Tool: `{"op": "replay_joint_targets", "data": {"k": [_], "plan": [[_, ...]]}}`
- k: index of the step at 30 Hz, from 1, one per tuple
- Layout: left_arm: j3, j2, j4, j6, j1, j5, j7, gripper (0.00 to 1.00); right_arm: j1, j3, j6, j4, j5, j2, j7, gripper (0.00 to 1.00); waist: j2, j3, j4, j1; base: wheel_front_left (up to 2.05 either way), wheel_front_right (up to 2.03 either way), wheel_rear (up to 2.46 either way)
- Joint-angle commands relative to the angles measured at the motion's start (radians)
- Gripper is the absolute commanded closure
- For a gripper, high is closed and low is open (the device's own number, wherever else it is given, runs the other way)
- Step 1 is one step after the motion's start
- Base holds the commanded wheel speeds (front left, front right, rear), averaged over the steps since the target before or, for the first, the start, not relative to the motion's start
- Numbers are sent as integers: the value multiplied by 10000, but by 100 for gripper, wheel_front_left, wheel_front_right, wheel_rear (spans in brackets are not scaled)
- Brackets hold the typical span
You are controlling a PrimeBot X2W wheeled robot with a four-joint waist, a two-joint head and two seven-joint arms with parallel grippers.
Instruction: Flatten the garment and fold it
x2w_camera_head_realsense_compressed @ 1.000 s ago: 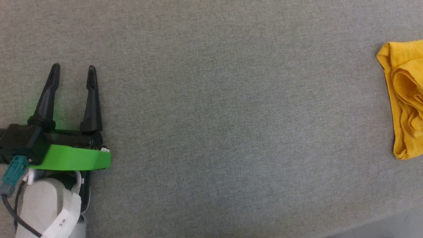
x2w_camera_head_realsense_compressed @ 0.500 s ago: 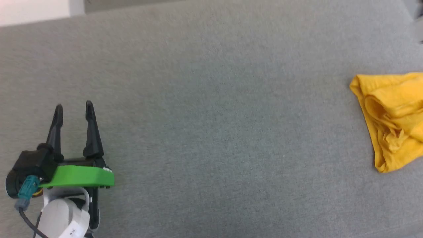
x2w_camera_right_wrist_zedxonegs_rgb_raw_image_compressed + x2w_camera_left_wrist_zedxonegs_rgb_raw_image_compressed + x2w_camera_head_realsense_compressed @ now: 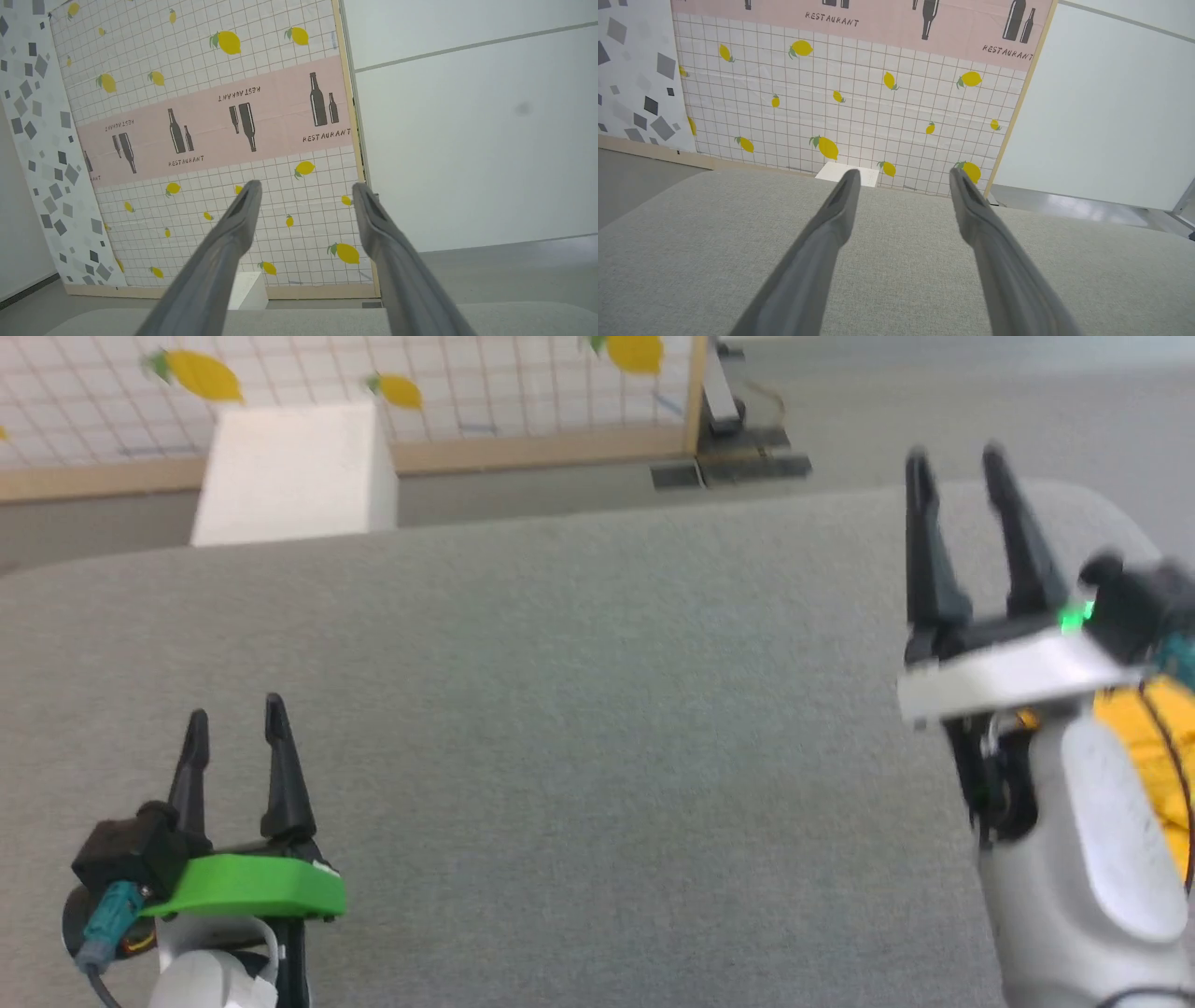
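While left jaws sit spread wide and empty over grey desk (image 3: 579, 709) at lower left, white box (image 3: 294, 471) stands beyond far edge, lemon-print panel (image 3: 523, 383) behind. Right jaws raised at right, spread wide, empty. Garment (image 3: 1125, 733): yellow patch on desk, mostly hidden behind right forearm (image 3: 1083, 859).

Mustard-yellow shirt (image 3: 1137, 739); grey woven tabletop (image 3: 579, 728); white-grid backdrop (image 3: 859, 112) with yellow lemons; pink band (image 3: 210, 130) with black bottles.

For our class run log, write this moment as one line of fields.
left tool: open, empty | right tool: open, empty | garment: partly hidden behind right arm, ungrasped
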Motion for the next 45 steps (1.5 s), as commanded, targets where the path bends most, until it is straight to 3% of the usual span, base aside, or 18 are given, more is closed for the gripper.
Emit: {"op": "replay_joint_targets", "data": {"k": [1,7,20,37,38,45], "plan": [[-35,-54,73,14,149,-52,-57,0,433,-37,-13,-6,-79,22,-139,0,0,-941,732,1,0,0,0],[-249,-217,339,23,411,-76,-76,0,2065,262,-13,216,641,36,-282,0,0,-1270,874,1,0,0,0],[-1049,-244,1388,114,827,894,-89,0,4230,-76,-13,144,-783,38,-291,0,0,-1583,892,1,0,0,0],[-1330,-417,2429,203,512,698,-91,0,4176,-70,-13,1042,-758,39,-287,0,0,-1314,777,1,0,0,0],[-1328,-414,2454,213,501,709,-91,100,4162,-74,-13,1042,-743,39,-288,100,0,-1299,776,1,0,0,0],[-1336,-398,2373,167,666,716,19,100,4309,-95,0,944,-865,33,-167,100,0,-1288,787,1,0,0,0]]}}
